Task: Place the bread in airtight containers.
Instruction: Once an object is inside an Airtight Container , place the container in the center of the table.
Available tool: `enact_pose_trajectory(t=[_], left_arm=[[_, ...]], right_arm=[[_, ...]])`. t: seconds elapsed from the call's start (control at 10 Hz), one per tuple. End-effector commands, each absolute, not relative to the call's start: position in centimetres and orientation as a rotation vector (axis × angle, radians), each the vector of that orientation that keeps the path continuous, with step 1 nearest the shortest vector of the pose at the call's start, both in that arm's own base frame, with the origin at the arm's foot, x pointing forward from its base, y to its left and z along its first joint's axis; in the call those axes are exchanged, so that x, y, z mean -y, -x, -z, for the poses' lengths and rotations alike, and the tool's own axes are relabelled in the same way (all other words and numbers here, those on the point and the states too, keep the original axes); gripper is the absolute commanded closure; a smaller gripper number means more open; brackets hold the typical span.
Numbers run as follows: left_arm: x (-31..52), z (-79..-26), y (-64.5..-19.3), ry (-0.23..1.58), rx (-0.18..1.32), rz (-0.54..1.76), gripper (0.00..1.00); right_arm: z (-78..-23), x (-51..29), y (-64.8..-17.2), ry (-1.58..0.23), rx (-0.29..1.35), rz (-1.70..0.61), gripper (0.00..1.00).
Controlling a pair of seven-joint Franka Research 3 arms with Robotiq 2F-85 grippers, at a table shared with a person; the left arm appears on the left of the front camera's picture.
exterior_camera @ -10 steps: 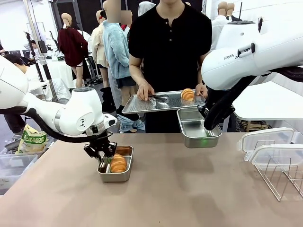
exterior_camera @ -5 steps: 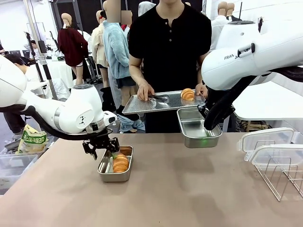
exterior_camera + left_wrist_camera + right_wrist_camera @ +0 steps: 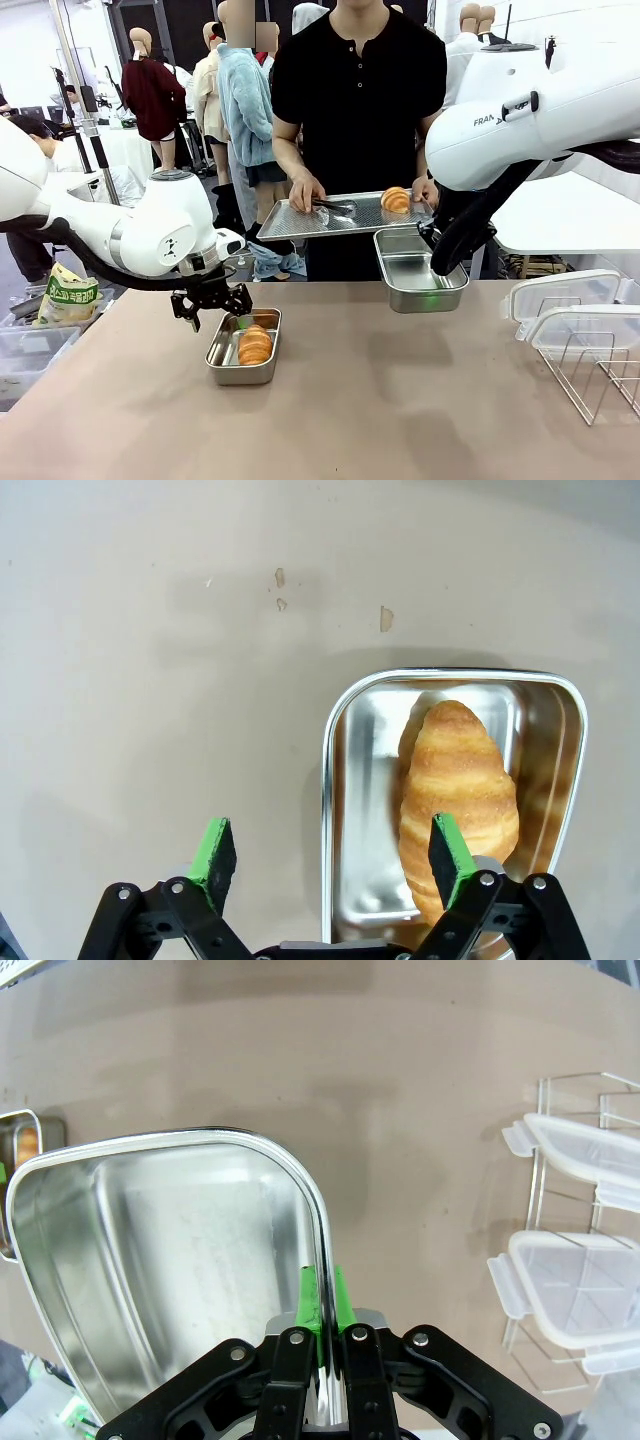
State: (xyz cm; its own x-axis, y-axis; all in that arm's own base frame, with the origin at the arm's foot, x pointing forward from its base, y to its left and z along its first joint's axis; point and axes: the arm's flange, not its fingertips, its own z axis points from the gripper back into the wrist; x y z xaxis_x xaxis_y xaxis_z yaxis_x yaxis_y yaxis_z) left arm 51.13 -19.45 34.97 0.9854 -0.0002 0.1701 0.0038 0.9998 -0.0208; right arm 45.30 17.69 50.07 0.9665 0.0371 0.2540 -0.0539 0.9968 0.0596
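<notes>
One croissant [image 3: 254,345] lies in the steel container [image 3: 222,362] on the table's left side. My left gripper [image 3: 212,300] hangs open just above and to the left of it. In the left wrist view the croissant [image 3: 455,780] rests lengthwise in the container [image 3: 326,780], with the left gripper [image 3: 332,852] spread wide and nothing between its pads. My right gripper [image 3: 437,272] is shut on the rim of the second container [image 3: 405,270], held above the table. In the right wrist view the right gripper [image 3: 320,1295] pinches that empty container [image 3: 150,1260] by its wall. A second croissant [image 3: 396,199] sits on the person's tray [image 3: 300,222].
The person stands at the far side and holds the perforated tray with both hands; tongs [image 3: 335,207] lie on it. Two translucent lids [image 3: 565,300] rest on a wire rack [image 3: 600,375] at the right, also visible as lids [image 3: 585,1150] by the right wrist.
My left gripper has opened, let go of the croissant into the left container and risen slightly. The right arm and its container have stayed still.
</notes>
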Motion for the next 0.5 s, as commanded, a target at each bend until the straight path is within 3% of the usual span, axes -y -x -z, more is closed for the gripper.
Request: enact_pose_trajectory(t=[0.0, 0.4], left_arm=[[19.51, -34.29, -51.26, 0.023, 0.169, 0.005, 0.0], [19.51, -34.29, -51.26, 0.023, 0.169, 0.005, 0.0]], right_arm=[[-50.25, -17.64, -45.26, -0.064, 0.263, -0.05, 1.0], [-50.25, -17.64, -45.26, -0.064, 0.263, -0.05, 1.0]])
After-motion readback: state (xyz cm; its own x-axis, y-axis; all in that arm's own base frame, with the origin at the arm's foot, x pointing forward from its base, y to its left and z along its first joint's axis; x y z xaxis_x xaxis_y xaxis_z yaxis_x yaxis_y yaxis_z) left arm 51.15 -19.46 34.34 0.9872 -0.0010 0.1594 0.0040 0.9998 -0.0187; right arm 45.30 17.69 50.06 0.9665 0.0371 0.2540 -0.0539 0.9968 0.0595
